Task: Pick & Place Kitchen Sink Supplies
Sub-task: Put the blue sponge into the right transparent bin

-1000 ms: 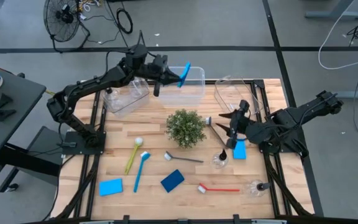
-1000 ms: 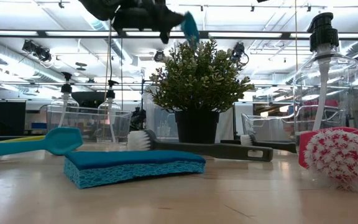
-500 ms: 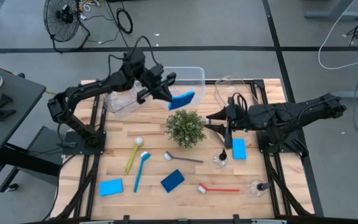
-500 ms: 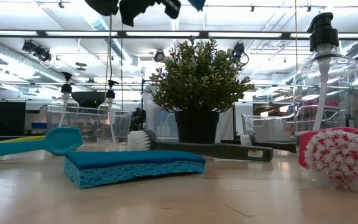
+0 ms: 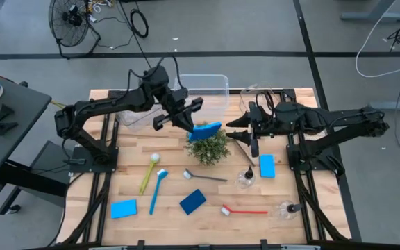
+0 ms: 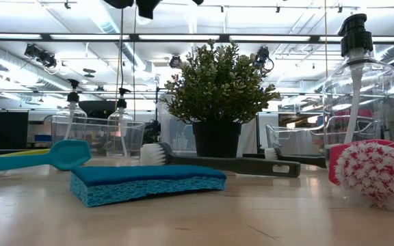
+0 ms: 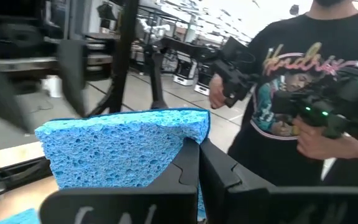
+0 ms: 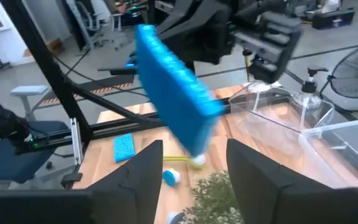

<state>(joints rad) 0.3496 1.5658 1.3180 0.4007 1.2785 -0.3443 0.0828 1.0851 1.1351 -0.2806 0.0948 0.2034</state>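
Since a second ago the left arm has swung its sponge (image 5: 205,130) from over the bin (image 5: 210,87) out above the plant (image 5: 209,147), and the right arm has stretched in toward it.

The table (image 5: 134,187) is pale wood planks. The bin, behind the left gripper (image 5: 189,122), is clear, thin-walled plastic. The plant, just under the held sponge, is bushy and fine-leaved.

The left gripper is clamped on one short edge of the sponge, a flat blue rectangular slab with an open, porous face; its long axis runs away from the fingers toward the right gripper (image 5: 245,129). That gripper's dark fingers (image 8: 260,180) stand apart, empty, close to the sponge's free end without touching.

Past the plant lie another sponge (image 5: 193,201) and a thin, straight grey brush (image 5: 205,177).
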